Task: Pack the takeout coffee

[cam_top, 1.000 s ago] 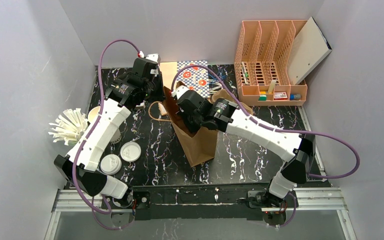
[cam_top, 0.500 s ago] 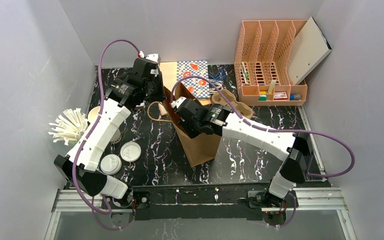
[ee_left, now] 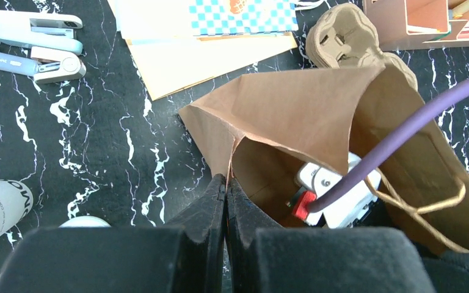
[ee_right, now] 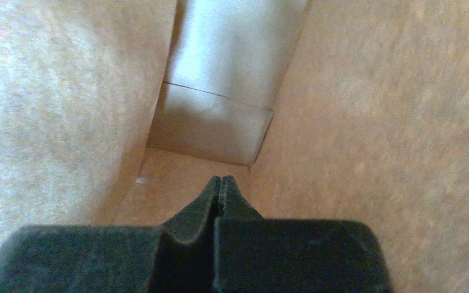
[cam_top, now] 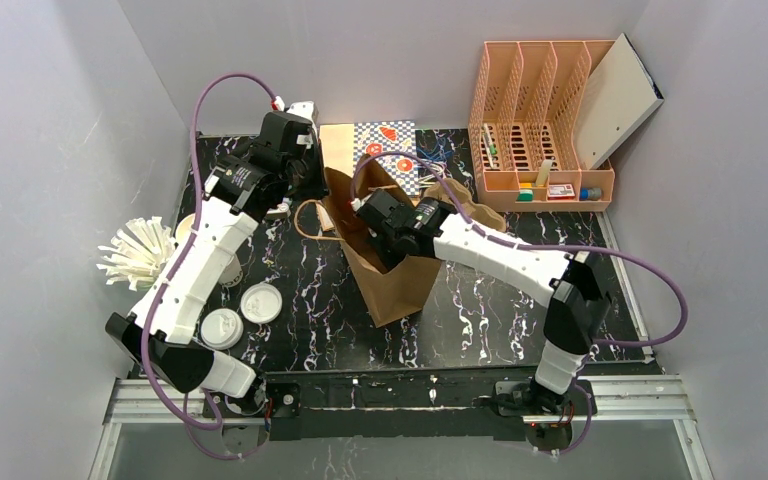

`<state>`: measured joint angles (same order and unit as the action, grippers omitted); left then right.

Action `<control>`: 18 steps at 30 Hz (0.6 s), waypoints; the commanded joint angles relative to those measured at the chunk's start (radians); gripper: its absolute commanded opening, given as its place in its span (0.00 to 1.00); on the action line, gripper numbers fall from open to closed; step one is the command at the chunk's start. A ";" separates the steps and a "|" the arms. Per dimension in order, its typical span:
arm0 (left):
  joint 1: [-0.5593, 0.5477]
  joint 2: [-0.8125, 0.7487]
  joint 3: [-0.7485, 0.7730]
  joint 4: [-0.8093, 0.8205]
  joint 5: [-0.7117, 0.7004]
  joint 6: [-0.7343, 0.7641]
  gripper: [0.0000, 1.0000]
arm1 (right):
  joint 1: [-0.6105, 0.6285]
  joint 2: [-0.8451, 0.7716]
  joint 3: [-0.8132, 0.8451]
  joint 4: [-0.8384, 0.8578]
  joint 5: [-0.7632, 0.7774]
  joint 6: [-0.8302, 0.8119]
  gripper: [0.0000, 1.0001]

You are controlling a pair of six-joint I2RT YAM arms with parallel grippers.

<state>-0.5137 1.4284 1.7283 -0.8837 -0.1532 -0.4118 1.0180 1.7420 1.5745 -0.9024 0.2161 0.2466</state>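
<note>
The left end effector (ee_left: 226, 183) is closed, its two black fingers pinched on the rim of the brown paper bag (cam_top: 400, 285) at a corner fold on the left side of the bag's mouth. The bag sits in the middle of the dark marbled worktop (cam_top: 480, 300) with its mouth spread wide. The right end effector (ee_right: 220, 182) is deep inside the bag, fingers pressed together with nothing between them (only brown paper walls and the folded bottom show around it). In the left wrist view, the right arm's white wrist and its purple cable (ee_left: 403, 125) run down into the mouth.

The takeout coffee is outside the bag. Two round white lids show side by side at the near left of the worktop, beside the left arm and well apart from the bag. From above only the white lids show, so whether there is a cup under either, and which would be green and which cream, cannot be told.

A pulp cup carrier (ee_left: 342, 39) lies just beyond the bag's far edge. A peach file rack (cam_top: 540, 120) stands in the far right corner, and a bundle of white sticks (cam_top: 138, 252) lies at the left edge.
</note>
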 commanded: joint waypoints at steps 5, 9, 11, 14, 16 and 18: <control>0.003 -0.040 0.017 0.021 0.036 -0.006 0.01 | -0.013 0.065 0.033 -0.070 -0.078 0.011 0.01; 0.003 -0.062 -0.017 0.065 0.055 -0.022 0.01 | -0.023 0.077 0.033 -0.046 -0.150 0.013 0.01; 0.003 -0.064 -0.026 0.067 0.048 -0.024 0.01 | -0.029 0.069 0.025 -0.018 -0.225 0.013 0.01; 0.003 -0.054 -0.024 0.051 0.039 -0.025 0.01 | -0.042 0.038 0.020 0.044 -0.395 0.020 0.01; 0.003 -0.053 -0.026 0.048 0.037 -0.027 0.01 | -0.055 0.012 0.004 0.108 -0.507 0.047 0.01; 0.003 -0.056 -0.033 0.049 0.035 -0.027 0.01 | -0.076 -0.013 -0.019 0.171 -0.612 0.080 0.01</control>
<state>-0.5133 1.4208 1.6978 -0.8597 -0.1219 -0.4309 0.9752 1.8088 1.5730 -0.8513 -0.1246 0.2668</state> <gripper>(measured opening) 0.013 0.031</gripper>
